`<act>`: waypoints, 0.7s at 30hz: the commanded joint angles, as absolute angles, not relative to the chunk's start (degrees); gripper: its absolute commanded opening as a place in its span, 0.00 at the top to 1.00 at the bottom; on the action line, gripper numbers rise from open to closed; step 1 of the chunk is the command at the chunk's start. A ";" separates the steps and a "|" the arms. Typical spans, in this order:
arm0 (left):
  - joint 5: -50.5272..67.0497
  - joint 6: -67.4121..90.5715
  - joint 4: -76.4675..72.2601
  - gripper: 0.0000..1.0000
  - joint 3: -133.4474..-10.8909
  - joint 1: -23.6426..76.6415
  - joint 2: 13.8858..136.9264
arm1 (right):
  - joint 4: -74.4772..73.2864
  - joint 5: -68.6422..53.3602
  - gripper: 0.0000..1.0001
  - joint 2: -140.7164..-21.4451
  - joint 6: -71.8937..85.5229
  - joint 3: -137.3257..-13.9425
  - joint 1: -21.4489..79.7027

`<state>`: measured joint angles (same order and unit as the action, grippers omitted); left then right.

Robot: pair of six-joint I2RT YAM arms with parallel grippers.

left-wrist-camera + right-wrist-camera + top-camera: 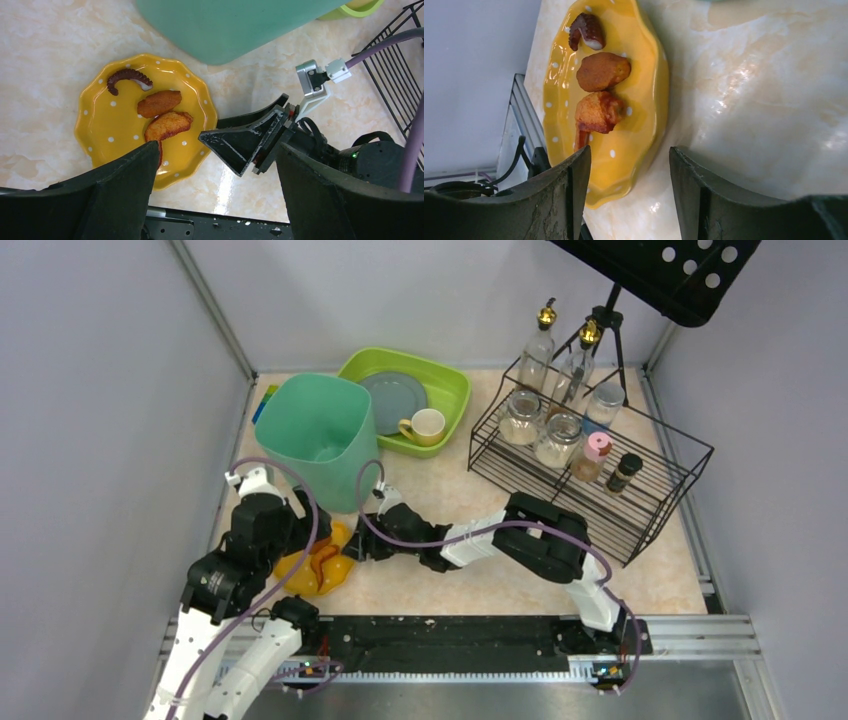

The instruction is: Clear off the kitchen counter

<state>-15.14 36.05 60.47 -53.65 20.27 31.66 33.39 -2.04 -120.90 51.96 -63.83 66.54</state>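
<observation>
On the kitchen counter (440, 502), near its front left, lies a yellow dotted plate (120, 112) holding an octopus tentacle (127, 77) and two fried pieces (159, 103). My right gripper (626, 172) is open, low at the plate's right edge: one finger is over the plate (644, 100), the other over the counter, with the rim between them. From the left wrist view the right gripper (245, 145) is seen beside the plate. My left gripper (217, 187) hangs open above the plate's near side, holding nothing.
A teal bin (318, 435) stands just behind the plate. A green tub (452, 390) with a grey plate (392, 398) and a cup (426, 426) is at the back. A wire rack (640, 502) with jars fills the right. A black rail (450, 642) runs along the near edge.
</observation>
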 commanded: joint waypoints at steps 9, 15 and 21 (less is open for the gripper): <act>-16.49 34.39 59.75 0.08 -53.55 20.37 30.41 | 29.68 -2.70 0.62 -125.31 52.37 -67.29 67.86; -16.06 34.28 59.53 0.08 -53.44 20.28 30.11 | 27.96 -2.62 0.79 -125.96 51.25 -66.44 67.86; -15.88 34.10 59.27 0.08 -53.39 20.29 30.21 | 27.17 -1.85 0.97 -124.94 49.96 -65.37 67.89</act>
